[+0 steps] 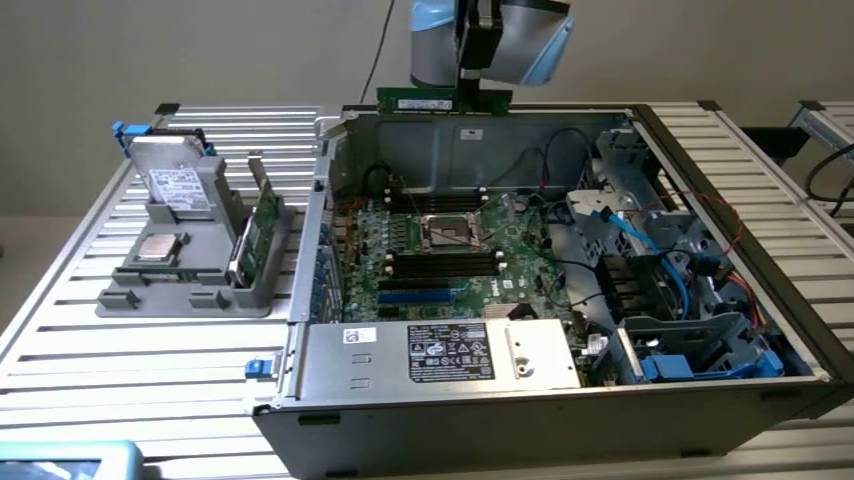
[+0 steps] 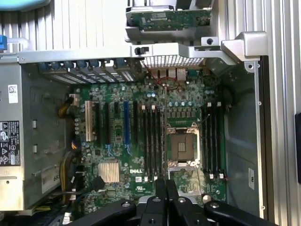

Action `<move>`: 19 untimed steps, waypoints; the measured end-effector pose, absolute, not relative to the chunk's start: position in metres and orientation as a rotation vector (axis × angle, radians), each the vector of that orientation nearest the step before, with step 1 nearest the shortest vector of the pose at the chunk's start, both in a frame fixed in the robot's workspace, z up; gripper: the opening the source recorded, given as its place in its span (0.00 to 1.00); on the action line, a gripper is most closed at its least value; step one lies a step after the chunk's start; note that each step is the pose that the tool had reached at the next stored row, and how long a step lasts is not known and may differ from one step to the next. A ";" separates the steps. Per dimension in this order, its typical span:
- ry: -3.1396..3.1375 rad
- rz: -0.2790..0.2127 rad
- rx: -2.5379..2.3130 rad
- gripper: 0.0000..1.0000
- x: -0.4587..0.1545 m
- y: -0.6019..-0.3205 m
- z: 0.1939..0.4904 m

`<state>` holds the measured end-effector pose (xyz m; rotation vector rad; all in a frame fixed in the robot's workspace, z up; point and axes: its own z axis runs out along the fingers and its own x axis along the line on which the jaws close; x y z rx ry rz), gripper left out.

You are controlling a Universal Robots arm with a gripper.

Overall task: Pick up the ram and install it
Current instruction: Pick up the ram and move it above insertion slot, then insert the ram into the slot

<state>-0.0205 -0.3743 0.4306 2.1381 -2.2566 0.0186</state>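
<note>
My black jaws [image 2: 162, 197] pinch the thin green ram stick [image 1: 430, 101], level above the open grey computer case [image 1: 400, 147], at its twelve o'clock wall in the exterior view. I judge this the carrying step, with the stick not yet seated. Beyond, long black memory slots [image 2: 149, 141] on the large green motherboard [image 2: 136, 181] call for exact edge alignment.

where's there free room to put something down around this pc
Bare table slats lie on the camera side of the grey tray and along the case on the exterior view's right. Inside the case, cables crowd the drive side. The gripper holds the ram over its far wall.
</note>
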 end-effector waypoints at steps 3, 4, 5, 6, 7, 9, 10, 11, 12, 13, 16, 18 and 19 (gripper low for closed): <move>-2.257 0.018 2.138 0.12 -0.020 -0.373 0.425; -2.257 0.018 2.138 0.12 -0.020 -0.373 0.423; -2.257 0.018 2.138 0.12 -0.020 -0.373 0.422; -2.257 0.018 2.138 0.12 -0.020 -0.373 0.420; -2.256 0.019 2.138 0.12 -0.020 -0.372 0.418; -2.257 0.019 2.138 0.12 -0.020 -0.372 0.414; -2.257 0.019 2.138 0.12 -0.020 -0.372 0.412; -2.257 0.018 2.138 0.12 -0.020 -0.371 0.411; -2.257 0.018 2.138 0.12 -0.020 -0.371 0.409; -2.257 0.018 2.138 0.12 -0.020 -0.371 0.407; -2.257 0.018 2.138 0.12 -0.020 -0.370 0.402; -2.257 0.018 2.138 0.12 -0.020 -0.369 0.398; -2.257 0.019 2.138 0.12 -0.020 -0.369 0.396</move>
